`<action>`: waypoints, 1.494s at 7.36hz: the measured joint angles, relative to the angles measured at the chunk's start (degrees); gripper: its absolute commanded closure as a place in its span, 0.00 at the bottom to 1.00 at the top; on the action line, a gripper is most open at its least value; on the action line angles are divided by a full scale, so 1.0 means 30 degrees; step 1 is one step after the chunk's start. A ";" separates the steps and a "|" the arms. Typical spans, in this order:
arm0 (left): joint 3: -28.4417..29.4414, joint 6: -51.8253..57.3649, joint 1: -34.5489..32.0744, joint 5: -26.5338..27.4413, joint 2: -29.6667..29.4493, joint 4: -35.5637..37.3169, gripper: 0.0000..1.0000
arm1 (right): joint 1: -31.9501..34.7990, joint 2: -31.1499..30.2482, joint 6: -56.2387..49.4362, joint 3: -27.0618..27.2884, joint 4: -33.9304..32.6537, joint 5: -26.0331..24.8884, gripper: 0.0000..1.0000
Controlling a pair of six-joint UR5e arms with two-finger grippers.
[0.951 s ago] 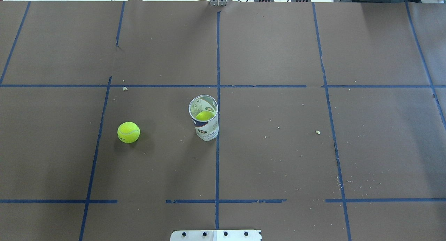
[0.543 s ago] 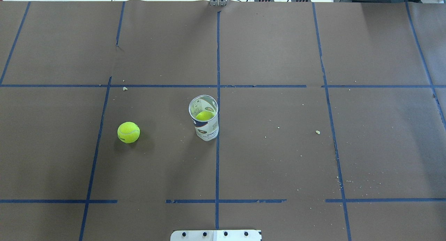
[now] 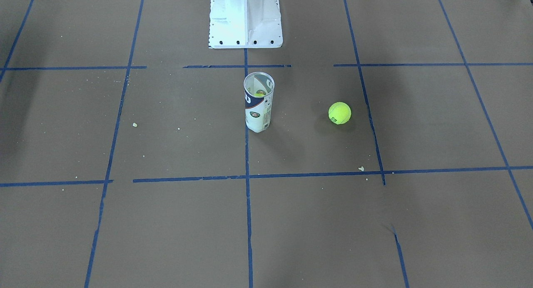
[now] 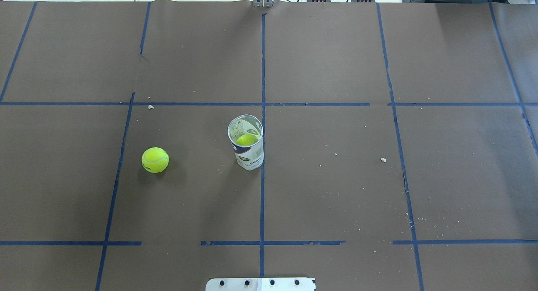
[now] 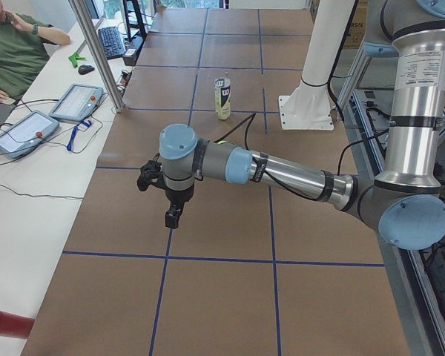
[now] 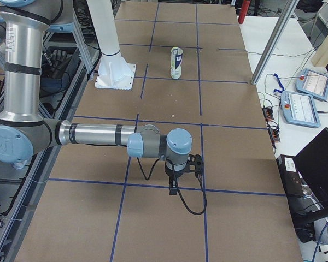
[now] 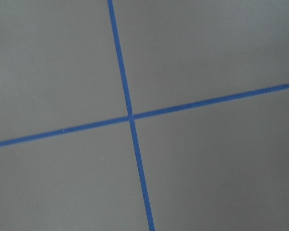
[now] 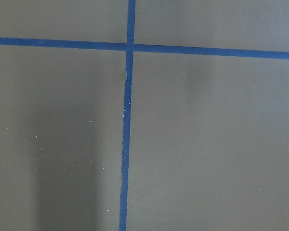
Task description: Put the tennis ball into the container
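Observation:
One tennis ball (image 4: 155,160) (image 3: 339,113) lies on the brown table, apart from the container (image 4: 248,148) (image 3: 258,105). The container stands upright near the table's middle, seen too in the side views (image 5: 222,98) (image 6: 176,63). A second yellow-green ball (image 4: 246,139) sits inside it. My left gripper (image 5: 173,217) hangs over the table's left end, far from both. My right gripper (image 6: 174,188) hangs over the right end. Both show only in the side views, so I cannot tell whether they are open or shut. The wrist views show just bare table and blue tape.
The white post stands on the near edge behind the container. Blue tape lines (image 4: 262,198) divide the brown table cover into squares. Small crumbs (image 4: 383,159) lie scattered on it. An operator (image 5: 15,52) sits beside tablets at a side bench.

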 measured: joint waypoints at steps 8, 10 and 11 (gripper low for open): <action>-0.1783 -1.4328 0.7542 0.0236 -0.2110 -0.4033 0.00 | 0.0000 -0.0023 -0.0001 0.0001 0.0001 0.0001 0.00; -0.1823 -1.7749 1.0336 0.1827 -0.3296 -0.4180 0.00 | 0.0000 -0.0022 0.0000 0.0001 0.0001 0.0000 0.00; -0.1826 -1.9874 1.2022 0.3441 -0.3819 -0.4200 0.00 | 0.0000 -0.0023 0.0000 0.0001 0.0001 0.0000 0.00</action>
